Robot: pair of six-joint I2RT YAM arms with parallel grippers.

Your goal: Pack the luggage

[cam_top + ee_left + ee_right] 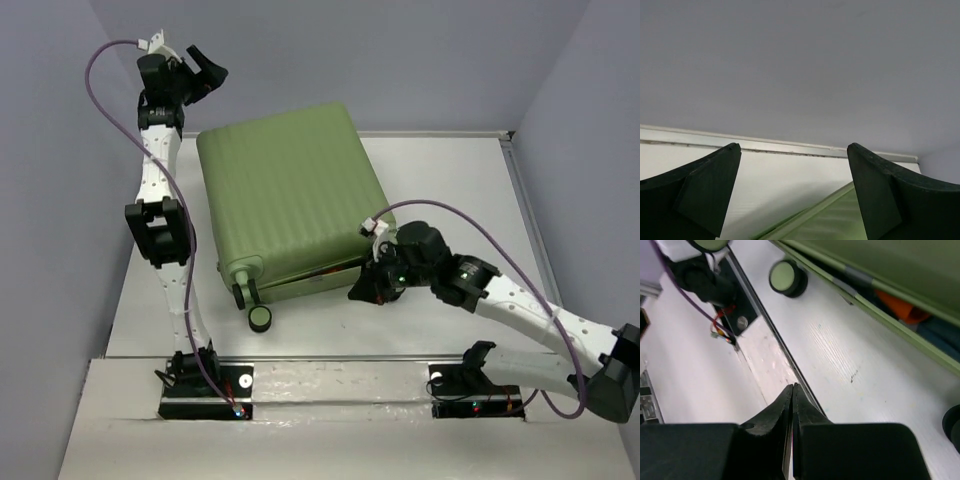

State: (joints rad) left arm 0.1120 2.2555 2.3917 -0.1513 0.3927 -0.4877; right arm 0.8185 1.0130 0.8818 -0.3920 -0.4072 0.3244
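Because the luggage (290,195) was a hard, ribbed shell and by far the biggest thing before me, I judged it stiff, smooth and too bulky for my fingers to span or lift. It lay flat on the white table (440,180), its upper half lowered but not quite shut. Along its near edge a narrow gap showed something orange (902,307) and something dark blue (940,335) inside. I reckoned the shell would slip under a pinch, so the sensible holds were the thin lip of the upper half at that gap, or simply a flat press from above. The contents looked soft enough to give. A push on one corner, I thought, might swing the whole case across the table rather than close it.

At the luggage's near-left corner a black wheel with a green cap (260,319) stuck out, and it offered nothing useful to hold.

My right gripper (362,293) sat low beside the luggage's near-right corner, just off the gap. Its fingers were pressed together with nothing between them. It did not touch the shell, as far as the wrist view showed.

My left gripper (205,62) hung high above and beyond the luggage's far-left corner, fingers spread wide and empty, with only a sliver of green shell below it.
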